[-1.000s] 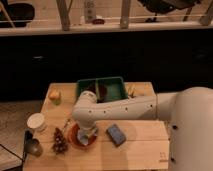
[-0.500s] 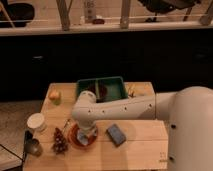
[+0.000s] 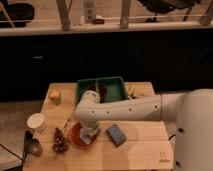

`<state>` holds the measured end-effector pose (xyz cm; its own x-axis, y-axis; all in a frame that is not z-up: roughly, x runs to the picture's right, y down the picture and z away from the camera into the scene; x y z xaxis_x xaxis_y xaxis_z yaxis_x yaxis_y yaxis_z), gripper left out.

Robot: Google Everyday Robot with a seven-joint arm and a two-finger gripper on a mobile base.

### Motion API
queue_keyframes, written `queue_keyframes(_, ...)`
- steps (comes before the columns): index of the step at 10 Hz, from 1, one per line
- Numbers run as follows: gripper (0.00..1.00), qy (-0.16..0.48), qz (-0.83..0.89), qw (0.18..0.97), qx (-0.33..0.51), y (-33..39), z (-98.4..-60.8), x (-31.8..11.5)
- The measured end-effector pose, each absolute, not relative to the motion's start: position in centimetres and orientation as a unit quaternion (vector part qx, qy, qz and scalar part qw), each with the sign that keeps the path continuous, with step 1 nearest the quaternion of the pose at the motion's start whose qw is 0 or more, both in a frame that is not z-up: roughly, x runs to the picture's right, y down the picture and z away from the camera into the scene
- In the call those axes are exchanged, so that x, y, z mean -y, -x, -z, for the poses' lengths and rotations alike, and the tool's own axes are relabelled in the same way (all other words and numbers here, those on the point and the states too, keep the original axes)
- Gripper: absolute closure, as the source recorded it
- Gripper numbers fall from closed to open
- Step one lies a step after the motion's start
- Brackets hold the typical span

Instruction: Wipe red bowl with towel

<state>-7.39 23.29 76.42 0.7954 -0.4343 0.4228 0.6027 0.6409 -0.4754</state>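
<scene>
White robot arm (image 3: 135, 107) reaches from the right across the wooden table (image 3: 145, 145) and bends down at the left. The green bin (image 3: 114, 86) sits at the far edge, with dark stuff inside that I can't identify. The red bowl (image 3: 76, 136) is at near left, and the gripper (image 3: 90, 134) is down in its right side (can't tell if it is open or closed). A pale bit under it may be the towel, not sure. A blue sponge (image 3: 116, 134) lies just right of the bowl. A white cup (image 3: 36, 121) is at far left, a brown pinecone-like thing (image 3: 60, 142) is left of the bowl, and a yellow-green fruit (image 3: 55, 95) is left of the bin.

Writing: a small mark (image 3: 162, 156) is printed at the table's near right corner and a white sign (image 3: 89, 7) hangs on the far railing; neither is readable.

Versus 0.5 s ago, the arm has shifted slightly right; bowl and sponge are in the same places, with no visible shift.
</scene>
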Motion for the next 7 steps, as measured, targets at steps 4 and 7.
queue_keyframes(4,0.98,0.292,0.289,0.902,0.136,7.2,-77.4,-21.2)
queue_keyframes(7,0.98,0.280,0.305,0.899,0.145,8.7,-78.6,-19.7)
